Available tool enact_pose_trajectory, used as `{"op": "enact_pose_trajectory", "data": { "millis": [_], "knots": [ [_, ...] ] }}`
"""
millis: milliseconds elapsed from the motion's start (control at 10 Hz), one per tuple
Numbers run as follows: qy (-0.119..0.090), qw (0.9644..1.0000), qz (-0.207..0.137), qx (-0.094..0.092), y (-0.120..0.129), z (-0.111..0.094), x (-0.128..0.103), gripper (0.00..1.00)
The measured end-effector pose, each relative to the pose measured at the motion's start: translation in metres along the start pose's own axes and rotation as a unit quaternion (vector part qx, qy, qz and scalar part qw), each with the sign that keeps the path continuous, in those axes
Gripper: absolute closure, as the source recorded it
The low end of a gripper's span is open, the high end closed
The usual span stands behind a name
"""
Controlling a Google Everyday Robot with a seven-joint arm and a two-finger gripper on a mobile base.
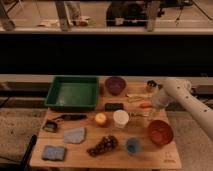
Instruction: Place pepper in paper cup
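Observation:
The slim orange-red pepper (144,105) lies on the wooden table (80,159), right of centre. The white paper cup (120,118) stands upright a little to its lower left, near the table's middle. My white arm reaches in from the right, and my gripper (152,111) hangs low over the table just right of the pepper, close to it. I cannot tell whether it touches the pepper. The cup is about a hand's width to the gripper's left.
A green tray (73,91) and purple bowl (115,85) stand at the back. Pale yellow sticks (134,97) lie behind the pepper. A red bowl (160,132), blue cup (132,145), round fruit (101,118), grapes (102,145) and black block (114,106) surround the cup.

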Motion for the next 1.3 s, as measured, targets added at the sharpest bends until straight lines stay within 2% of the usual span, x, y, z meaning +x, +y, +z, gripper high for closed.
{"op": "enact_pose_trajectory", "data": {
  "millis": [200,500,800,1100,1200,1300],
  "knots": [
    [0.002,1.0000,0.000,-0.004,0.003,0.002,0.003,0.20],
    [0.009,1.0000,-0.001,-0.003,-0.022,0.009,0.000,0.20],
    [0.015,0.9999,0.006,-0.006,-0.041,0.019,0.012,0.20],
    [0.019,0.9997,0.017,0.001,-0.053,0.024,0.026,0.20],
    [0.020,0.9996,0.019,0.002,-0.054,0.023,0.028,0.21],
    [0.021,0.9996,0.020,0.006,-0.056,0.023,0.030,0.28]
  ]
}}
